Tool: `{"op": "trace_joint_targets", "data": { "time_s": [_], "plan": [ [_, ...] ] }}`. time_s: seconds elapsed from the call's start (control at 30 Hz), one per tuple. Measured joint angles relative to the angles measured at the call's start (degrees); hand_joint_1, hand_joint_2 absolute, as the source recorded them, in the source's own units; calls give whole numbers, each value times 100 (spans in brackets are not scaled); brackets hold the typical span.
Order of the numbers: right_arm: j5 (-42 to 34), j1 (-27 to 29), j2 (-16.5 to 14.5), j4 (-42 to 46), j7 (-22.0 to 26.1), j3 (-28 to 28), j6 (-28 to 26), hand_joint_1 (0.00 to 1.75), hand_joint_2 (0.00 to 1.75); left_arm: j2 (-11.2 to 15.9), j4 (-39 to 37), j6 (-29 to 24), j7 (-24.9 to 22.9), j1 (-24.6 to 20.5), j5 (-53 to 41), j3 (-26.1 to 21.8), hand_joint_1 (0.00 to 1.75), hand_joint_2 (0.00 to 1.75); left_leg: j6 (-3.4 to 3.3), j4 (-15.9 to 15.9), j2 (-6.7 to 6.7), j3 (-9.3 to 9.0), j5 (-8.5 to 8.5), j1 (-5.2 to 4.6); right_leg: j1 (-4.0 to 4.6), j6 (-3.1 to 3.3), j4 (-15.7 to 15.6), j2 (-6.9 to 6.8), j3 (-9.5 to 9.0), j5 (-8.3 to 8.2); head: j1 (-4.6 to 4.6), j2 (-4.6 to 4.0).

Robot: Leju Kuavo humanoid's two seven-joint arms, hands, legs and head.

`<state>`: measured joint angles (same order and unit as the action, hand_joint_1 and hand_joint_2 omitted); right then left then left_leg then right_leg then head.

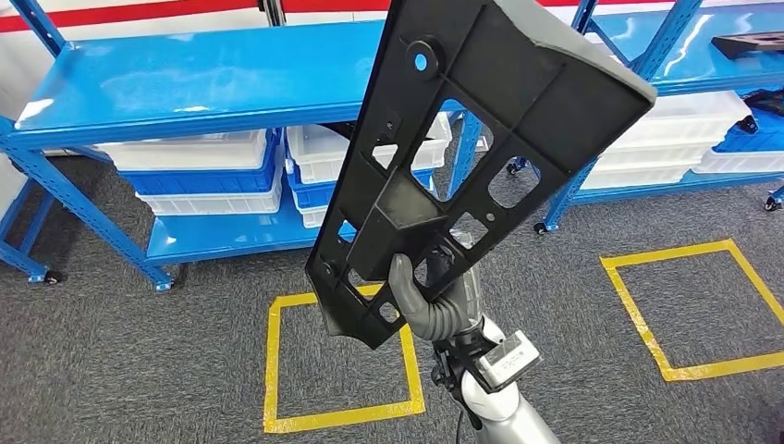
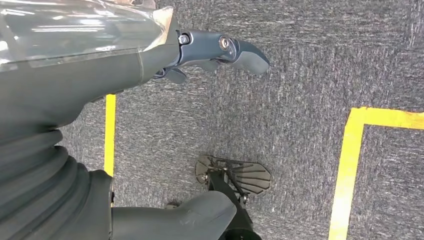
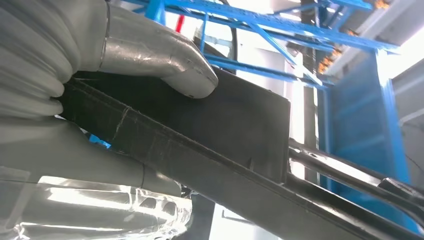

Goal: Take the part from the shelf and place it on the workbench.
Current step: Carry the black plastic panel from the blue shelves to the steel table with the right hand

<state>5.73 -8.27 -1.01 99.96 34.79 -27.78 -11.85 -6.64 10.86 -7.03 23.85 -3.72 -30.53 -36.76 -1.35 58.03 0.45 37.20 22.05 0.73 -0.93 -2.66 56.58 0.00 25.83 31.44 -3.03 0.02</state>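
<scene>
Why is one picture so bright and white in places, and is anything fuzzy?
Right wrist view: the camera looks up past the black part into bright light, so the background washes out white and the near thumb looks soft. Head view: even light, with shiny glare on the blue shelf. Left wrist view: sharp grey carpet.
</scene>
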Motion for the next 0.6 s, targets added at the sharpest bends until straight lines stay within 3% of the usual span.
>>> {"op": "trace_joint_targets", "data": {
  "time_s": [0.03,0.1,0.17,0.23,0.27,0.3,0.33,0.4,0.47,0.5,0.6],
  "plan": [
    [7,7,-1,8,1,13,0,175,175,-1,0,1,2,1,-3,0,0,175,30,-1,0,9,-41,-5,25,33,-69,9,-8,7,4,0],
    [23,16,-2,12,3,34,1,175,175,3,-1,3,4,9,-9,-1,0,175,86,20,-4,33,-39,19,-14,127,-53,7,74,-56,12,0],
    [33,20,-9,16,4,47,3,175,175,5,-1,5,4,19,-12,-1,0,175,134,314,-16,138,321,50,-60,265,-54,-11,138,-150,19,0],
    [37,27,-16,20,5,56,7,175,175,3,0,15,1,21,-17,0,0,175,172,996,-32,321,886,61,-42,352,-44,-27,227,-248,22,0],
    [40,33,-16,21,5,61,11,175,175,2,0,20,-5,21,-21,0,0,175,190,1342,-37,390,1056,63,-28,365,-37,-31,276,-293,23,0],
    [44,38,-16,22,5,66,14,175,175,4,0,28,-13,21,-25,0,0,175,204,1557,-37,393,1102,64,-19,359,-27,-33,332,-330,23,0],
    [51,42,-16,25,4,74,19,175,175,5,0,38,-19,21,-27,-1,0,175,209,1566,-37,298,1034,68,-14,345,-11,-32,382,-357,24,0],
    [74,40,-18,40,2,101,30,175,175,8,1,68,-4,17,-30,-1,0,175,199,997,-37,-162,770,82,-16,316,37,-32,454,-380,24,0],
    [104,30,-24,61,-3,134,40,175,175,10,2,93,37,7,-33,0,0,175,166,329,-53,-599,673,77,7,284,90,-33,517,-397,21,0],
    [127,24,-28,70,-4,148,43,175,175,10,2,99,66,4,-35,0,0,175,143,145,-60,-693,688,63,20,256,110,-34,549,-414,20,0],
    [303,17,-32,85,14,165,22,175,175,7,1,104,173,4,-38,0,0,175,21,21,-61,-650,663,42,36,133,127,-35,638,-472,19,0]
  ]
}}
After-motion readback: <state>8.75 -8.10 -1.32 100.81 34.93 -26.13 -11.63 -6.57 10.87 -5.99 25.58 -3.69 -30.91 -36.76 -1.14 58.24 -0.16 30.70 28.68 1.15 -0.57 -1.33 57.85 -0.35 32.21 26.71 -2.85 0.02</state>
